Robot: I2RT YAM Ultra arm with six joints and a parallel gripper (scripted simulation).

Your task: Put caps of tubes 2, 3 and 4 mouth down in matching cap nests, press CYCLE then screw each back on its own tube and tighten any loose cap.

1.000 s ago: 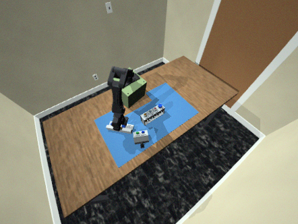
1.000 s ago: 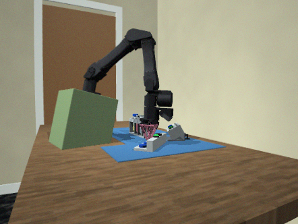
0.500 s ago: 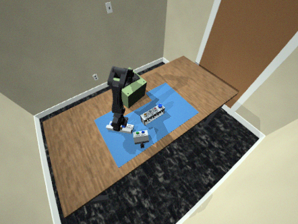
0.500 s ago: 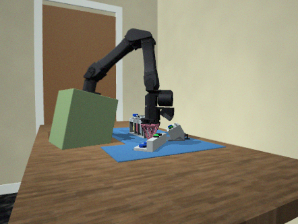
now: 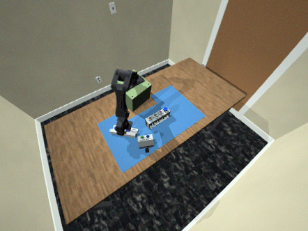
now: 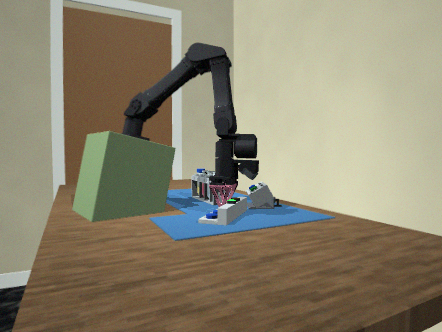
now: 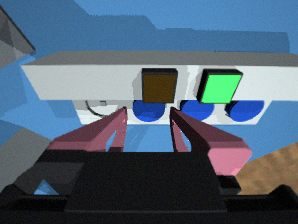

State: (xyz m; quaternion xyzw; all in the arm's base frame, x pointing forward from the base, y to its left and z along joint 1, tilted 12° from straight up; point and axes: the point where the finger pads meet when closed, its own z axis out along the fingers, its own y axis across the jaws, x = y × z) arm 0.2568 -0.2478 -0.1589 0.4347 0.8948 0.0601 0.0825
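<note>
The white cap tray point(image 7: 150, 87) lies on the blue mat, right under my gripper point(image 7: 148, 111). Its green lamp point(image 7: 220, 86) is lit and its amber lamp point(image 7: 159, 85) is dark. Three blue caps sit in its nests: one point(image 7: 148, 110) straight between my fingertips, one point(image 7: 197, 110) to its right and one point(image 7: 245, 110) at the far right. The leftmost nest point(image 7: 97, 107) is empty. My pink fingers stand half apart on either side of the first cap, open, gripping nothing. In the top view the gripper point(image 5: 122, 129) is low over the tray point(image 5: 125, 132). The decapping station point(image 5: 157, 117) with its tubes stands to the right.
The grey key box point(image 5: 145, 140) with the blue and green keys sits in front of the tray, close to the mat's front edge. A big green box point(image 5: 138, 93) stands behind by the arm's base. The station point(image 6: 202, 187) is just beyond my gripper point(image 6: 223, 192) in the exterior view.
</note>
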